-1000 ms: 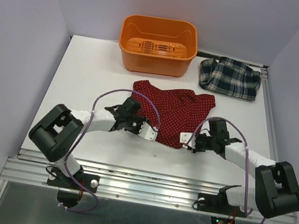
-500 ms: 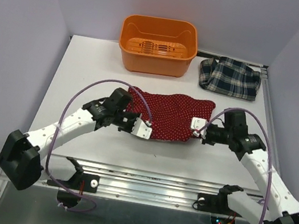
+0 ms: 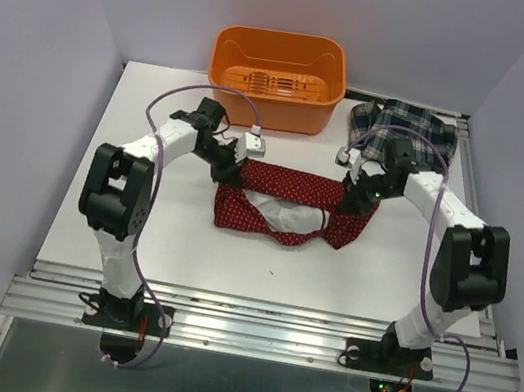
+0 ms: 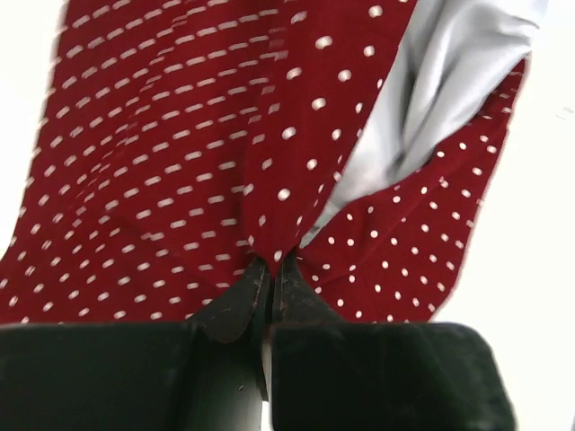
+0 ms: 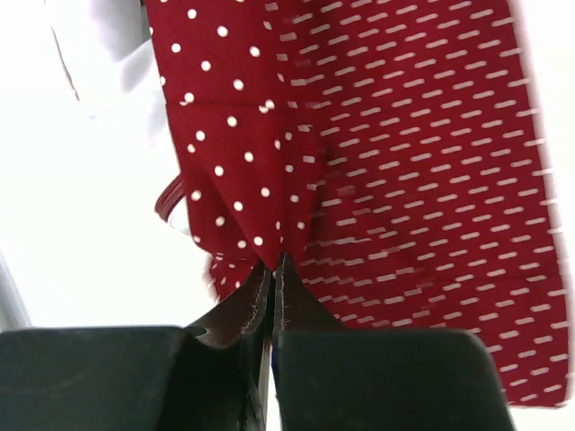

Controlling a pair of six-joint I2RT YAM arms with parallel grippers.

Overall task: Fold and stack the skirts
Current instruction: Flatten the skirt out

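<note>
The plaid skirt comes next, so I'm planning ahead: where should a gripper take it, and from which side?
Probably from above, pinching the plaid skirt at its left end, toward the orange bin: it lies low and rumpled on the table, with no raised part. The right arm hides its near edge.

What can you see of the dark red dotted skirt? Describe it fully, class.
The dark red skirt is soft cloth with tiny white dots, and a pale lining shows in its middle. It is stretched sideways between the two arms. The left gripper pinches one upper corner and the right gripper the other, both shut on bunched cloth. It sags between them, its lower part seemingly resting on the white table, in front of the orange bin.
</note>
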